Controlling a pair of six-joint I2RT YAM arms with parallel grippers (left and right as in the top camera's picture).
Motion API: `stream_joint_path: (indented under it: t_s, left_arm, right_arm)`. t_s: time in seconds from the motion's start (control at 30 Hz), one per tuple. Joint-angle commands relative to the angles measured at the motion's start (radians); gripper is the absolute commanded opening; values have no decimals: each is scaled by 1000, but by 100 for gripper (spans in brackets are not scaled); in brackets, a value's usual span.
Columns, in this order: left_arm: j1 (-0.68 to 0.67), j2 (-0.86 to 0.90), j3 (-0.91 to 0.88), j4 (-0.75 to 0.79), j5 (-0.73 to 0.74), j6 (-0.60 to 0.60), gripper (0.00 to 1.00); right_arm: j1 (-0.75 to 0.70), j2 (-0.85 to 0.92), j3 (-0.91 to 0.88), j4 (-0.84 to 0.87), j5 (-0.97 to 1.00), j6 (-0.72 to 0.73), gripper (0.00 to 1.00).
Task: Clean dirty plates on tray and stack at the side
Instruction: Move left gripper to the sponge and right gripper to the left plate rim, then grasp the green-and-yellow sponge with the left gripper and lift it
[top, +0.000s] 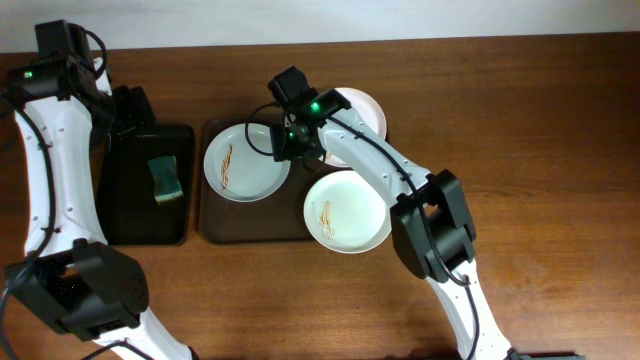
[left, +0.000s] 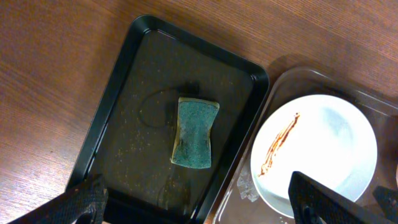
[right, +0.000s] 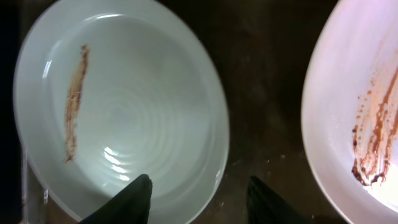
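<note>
While the right gripper (right: 200, 179) straddles a rim, jaws apart and pinching nothing, what may fail? (Reader)

On the tray (top: 255, 225), the left of 3 dirty plates (top: 247, 162) could tilt or skid if nipped so near its edge; 2 more sit at the tray's right side. Left gripper (left: 197, 180), spread and empty, hangs over a sponge (left: 195, 132) left of the tray. (Legend)

Surroundings? (Reader)

Pale wall (top: 400, 15) behind the tray; brown wooden table (top: 540, 150) beneath it. (Legend)

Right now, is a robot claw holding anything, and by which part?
Nothing is held yet. The right claw straddles the rim of one dirty plate without pinching it. The left claw hangs open near the sponge.
</note>
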Motion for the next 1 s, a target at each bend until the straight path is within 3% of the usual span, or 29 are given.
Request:
stream_joint_path:
  t_s: [0.0,0.13,0.23,0.53,0.63,0.67,0.7,0.83,0.97]
  left_arm:
    - [4,-2,12,3,-10,-1,91]
    - [4,-2,12,3,-10,-1,91]
    - [3,-1,12,3,-10,-1,91]
    - [3,19,10,-5,-6,-1,91]
    - [3,71,10,-26,-6,-2,91]
    - [3,85,10,-28,-6,-2,91]
    - [3,97,10,-29,-6,-2,91]
    - [3,130,10,-40,-6,-1,64]
    - [3,178,9,-34,56,43,52]
  right_arm:
    - [-3,42,18,8,35,47,45]
    - [-3,62,15,24,35,47,41]
    - [-3,78,11,35,35,84,30]
    - [-1,112,11,50,24,87,22]
    - [1,113,-4,55,27,88,15]
    - [3,113,-11,58,39,93,4]
    - [4,113,-17,58,53,113,4]
    - [5,113,-26,50,54,113,4]
    - [5,113,-26,47,53,113,4]
